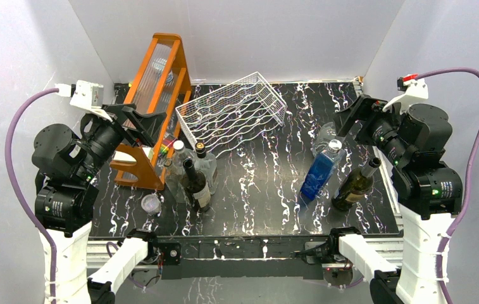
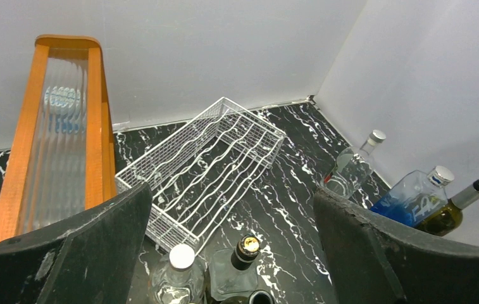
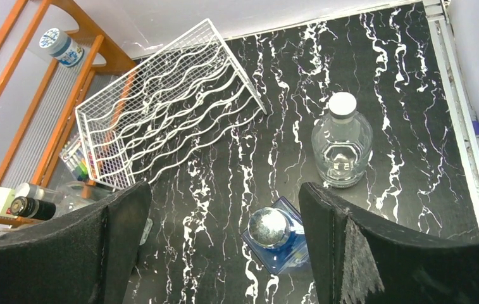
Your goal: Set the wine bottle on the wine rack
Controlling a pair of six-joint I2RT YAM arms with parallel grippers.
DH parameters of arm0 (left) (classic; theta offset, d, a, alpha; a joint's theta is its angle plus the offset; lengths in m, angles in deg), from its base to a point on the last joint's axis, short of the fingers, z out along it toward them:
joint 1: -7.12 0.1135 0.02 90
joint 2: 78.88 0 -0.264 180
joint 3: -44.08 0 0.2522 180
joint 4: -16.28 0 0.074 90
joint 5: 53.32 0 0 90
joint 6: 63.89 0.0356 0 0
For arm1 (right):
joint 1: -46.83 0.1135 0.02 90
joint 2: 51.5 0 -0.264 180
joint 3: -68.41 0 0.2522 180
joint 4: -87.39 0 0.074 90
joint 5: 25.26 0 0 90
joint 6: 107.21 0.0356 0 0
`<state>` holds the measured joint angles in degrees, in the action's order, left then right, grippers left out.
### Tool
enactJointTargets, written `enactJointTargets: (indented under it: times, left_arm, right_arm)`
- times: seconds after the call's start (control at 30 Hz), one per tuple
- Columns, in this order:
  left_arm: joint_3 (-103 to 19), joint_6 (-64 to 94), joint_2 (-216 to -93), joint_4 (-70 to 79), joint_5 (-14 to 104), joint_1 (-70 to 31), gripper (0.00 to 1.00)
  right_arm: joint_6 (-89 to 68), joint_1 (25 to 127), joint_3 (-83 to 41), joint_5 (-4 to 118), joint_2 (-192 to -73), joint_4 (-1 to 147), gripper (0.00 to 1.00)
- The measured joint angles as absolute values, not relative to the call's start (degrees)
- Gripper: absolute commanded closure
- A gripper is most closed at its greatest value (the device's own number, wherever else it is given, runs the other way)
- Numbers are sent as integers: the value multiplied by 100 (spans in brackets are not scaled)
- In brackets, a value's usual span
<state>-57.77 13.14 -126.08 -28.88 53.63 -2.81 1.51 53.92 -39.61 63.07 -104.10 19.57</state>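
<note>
The white wire wine rack (image 1: 231,114) with wavy rows lies skewed at the back middle of the black white-veined surface (image 1: 262,190), its left end close to the tall orange wooden frame (image 1: 154,95) with clear ribbed panels. A dark wine bottle with a pale label (image 1: 197,183) stands upright near the left front, in a tight cluster with three clear bottles (image 1: 178,158), in front of the rack and apart from it. An olive-green wine bottle (image 1: 355,185) stands by the right edge, just beside a blue square glass bottle (image 1: 322,171); a clear round glass bottle (image 3: 342,142) is behind them. The left pincer (image 2: 231,193) hangs above the left side with its jaws spread wide, gripping nothing. The right pincer (image 3: 224,189) is likewise wide apart and empty, above the blue bottle.
</note>
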Motion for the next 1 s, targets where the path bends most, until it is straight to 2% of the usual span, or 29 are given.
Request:
enactJointTargets:
  times: [0.47,0.73,1.0]
  left_arm:
    - [-5185,1873,-12396,-2783,5470,-1554,2]
    - [-5097,1972,-12265,-2783,5411,-1626,2]
    - [-5100,1970,-12463,-2641,5675,-1626,2]
  right_arm:
    - [-212,5364,-4431,5797,-10924,512,12]
    - [-343,5366,-4355,5712,-11197,294,13]
    - [-378,5373,-4114,6359,-11332,269,13]
